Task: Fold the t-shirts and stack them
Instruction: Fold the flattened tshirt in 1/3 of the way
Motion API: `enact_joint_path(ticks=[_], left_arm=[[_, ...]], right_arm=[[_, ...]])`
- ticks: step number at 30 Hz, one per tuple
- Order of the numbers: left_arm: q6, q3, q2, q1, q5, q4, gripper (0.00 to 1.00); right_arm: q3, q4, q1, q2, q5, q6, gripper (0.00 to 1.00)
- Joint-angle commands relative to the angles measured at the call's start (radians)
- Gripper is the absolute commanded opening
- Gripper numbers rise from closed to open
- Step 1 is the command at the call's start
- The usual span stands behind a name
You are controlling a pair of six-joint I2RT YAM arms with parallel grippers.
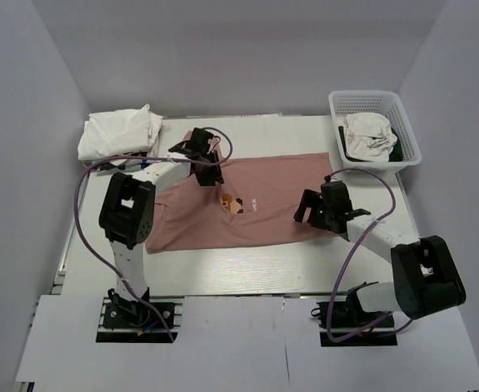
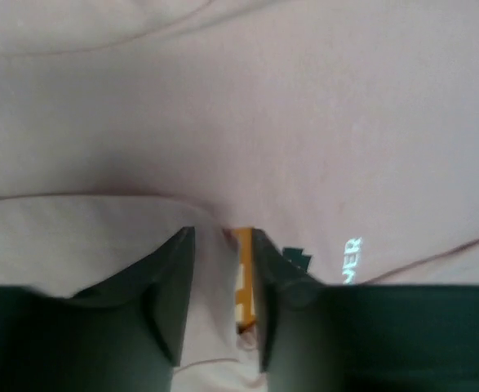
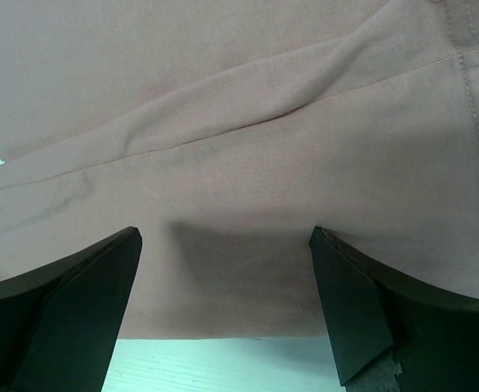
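A stack of folded white t-shirts (image 1: 118, 133) sits off the far left corner of the pink t-shirt (image 1: 280, 216), which lies spread flat across the middle of the bench (image 1: 247, 273). The left hand (image 1: 212, 170) is down on the shirt's far left part, its fingers (image 2: 174, 278) partly open on a raised fold of the pink cloth (image 2: 304, 98). The pixel print (image 1: 233, 203) shows just right of it. Over the shirt's near right edge the right hand (image 1: 311, 211) hangs spread wide, holding nothing, with pink cloth (image 3: 223, 82) beneath. Beyond the shirt's far right corner stands a basket (image 1: 375, 102) with a crumpled white t-shirt (image 1: 368, 135) inside.
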Motion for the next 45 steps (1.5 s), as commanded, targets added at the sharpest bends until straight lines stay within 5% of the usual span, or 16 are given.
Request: enact_joint_path(ticks=[1, 3, 11, 20, 29, 35, 40, 45], left_arm=[[0.054, 0.1, 0.015, -0.012, -0.118, -0.138, 0.49], [0.04, 0.123, 0.029, -0.012, -0.169, -0.202, 0.69], [0.019, 0.114, -0.046, -0.012, -0.207, -0.217, 0.78], [-0.143, -0.351, -0.342, 0.01, -0.311, -0.168, 0.99], [-0.293, -0.631, -0.396, 0.028, -0.364, -0.267, 0.99], [-0.346, -0.729, -0.511, 0.038, -0.318, -0.348, 0.99], [-0.362, -0.677, -0.663, 0.024, -0.327, -0.404, 0.99], [-0.305, -0.511, -0.737, 0.034, -0.409, -0.294, 0.99]], right_arm=[[0.012, -0.088, 0.001, 0.045, 0.035, -0.008, 0.9], [0.018, -0.098, 0.0, 0.042, 0.04, -0.007, 0.9], [0.019, -0.131, 0.001, -0.043, 0.058, -0.016, 0.9], [-0.054, -0.124, -0.007, -0.133, 0.155, 0.006, 0.9], [-0.145, -0.14, 0.0, -0.052, 0.078, 0.059, 0.9], [-0.212, -0.303, 0.021, -0.282, 0.073, 0.122, 0.9], [-0.239, -0.368, 0.044, -0.483, 0.009, 0.144, 0.9], [-0.091, -0.318, 0.052, -0.478, 0.09, 0.064, 0.9]])
